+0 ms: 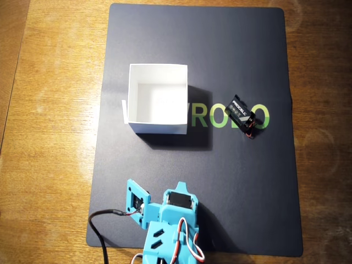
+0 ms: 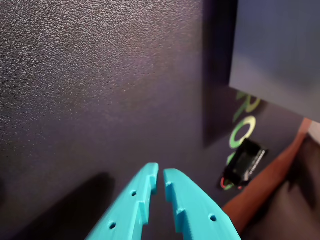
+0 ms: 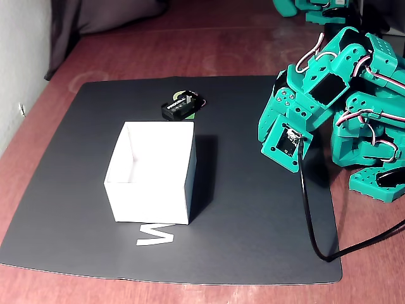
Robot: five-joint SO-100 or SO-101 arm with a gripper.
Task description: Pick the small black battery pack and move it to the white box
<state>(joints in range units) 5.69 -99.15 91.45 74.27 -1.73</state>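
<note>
The tool (image 2: 161,172) hangs empty, tips nearly pressed together, seemingly folded back. The small black battery pack (image 1: 242,113) lies free beside the white box (image 1: 158,98), waiting.

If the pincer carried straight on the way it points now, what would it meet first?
Probably just the bare black mat. The pincer aims at empty mat in the wrist view; the battery pack and white box lie off to the right there. Depth is unclear.

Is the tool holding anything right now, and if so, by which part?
Nothing is held. The tool is nearly shut on empty air above the mat; the battery pack lies untouched beside the white box.
</note>
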